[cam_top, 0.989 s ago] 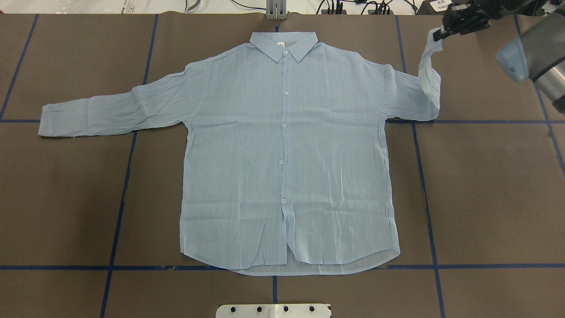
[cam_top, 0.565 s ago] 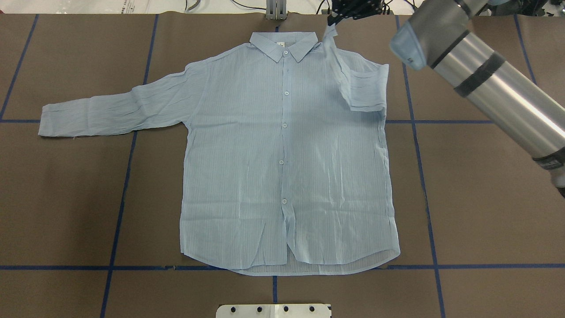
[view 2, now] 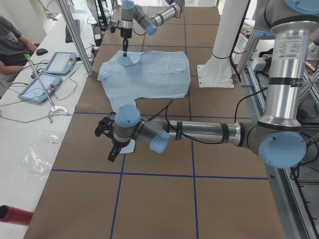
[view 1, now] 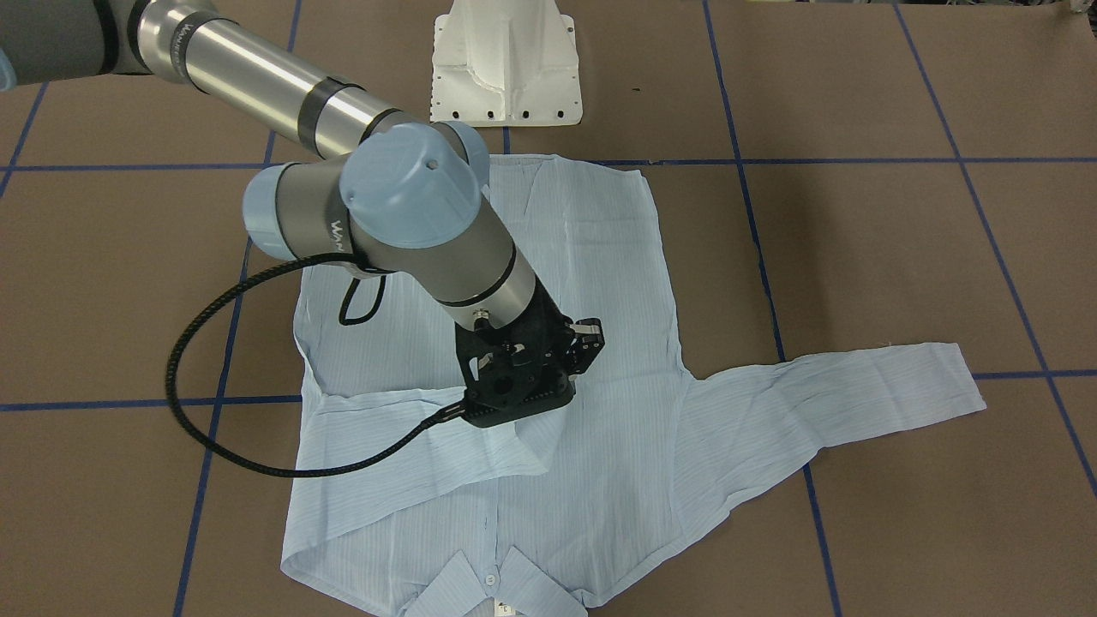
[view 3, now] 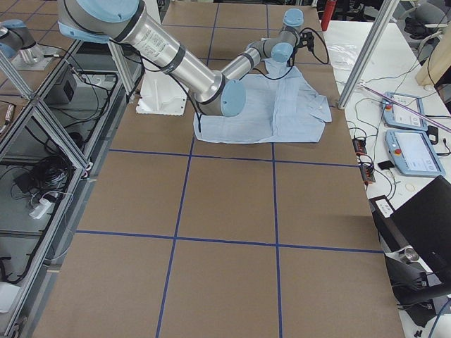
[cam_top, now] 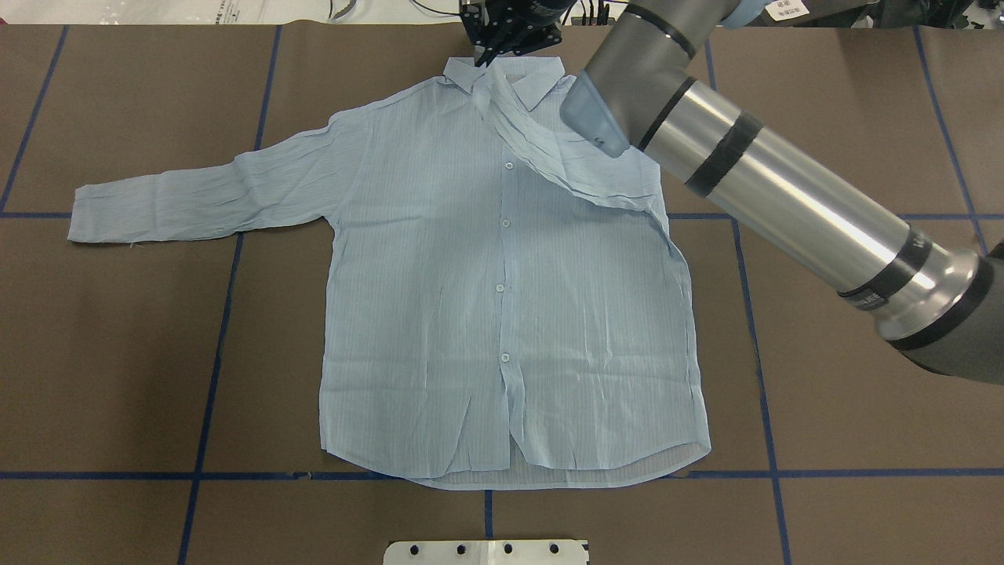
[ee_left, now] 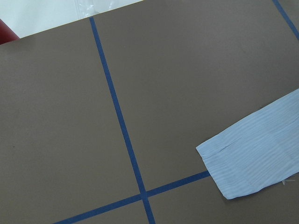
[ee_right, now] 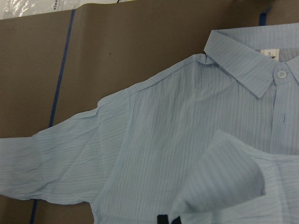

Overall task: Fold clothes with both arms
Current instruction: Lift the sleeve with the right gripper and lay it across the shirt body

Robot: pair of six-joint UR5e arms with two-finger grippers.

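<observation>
Right gripper [cam_top: 485, 53] is pinching the cuff end of the shirt's [cam_top: 510, 329] right-side sleeve [cam_top: 565, 157], tips pressed together on the fabric. Wrist cam is showing just the black fingertips [ee_right: 162, 219] at the frame bottom, with the cuff draping off them. Sleeve is running diagonally from the shoulder across the chest up to the collar [cam_top: 541, 82], creased along its length. Right arm [cam_top: 784, 196] is reaching over the shirt from the right.

Left gripper [view 2: 112, 149] is hanging above the table near the left cuff [ee_left: 252, 154]. It's only showing in the side views, its fingers spread open. Left arm [view 2: 199, 132] is stretching low along the table.

Shirt is lying face up, flat, centred on the table, collar away from the robot, hem toward it. Thin pale-blue weave, fine stripes, light wrinkling, small white buttons [cam_top: 504, 223] down the placket. Left sleeve [cam_top: 196, 196] is lying straight out, flat.

Table [cam_top: 118, 353] is wearing matte brown paper, gridded with blue tape lines [cam_top: 213, 377]. White flared pedestal [view 1: 506, 68] is sitting at the robot-side edge. Side bench [view 2: 20, 134] is carrying two tablets [view 2: 62, 62] and cables; a person [view 2: 10, 40] is sitting at it. Aluminium posts [view 2: 75, 35] are framing the cell.
</observation>
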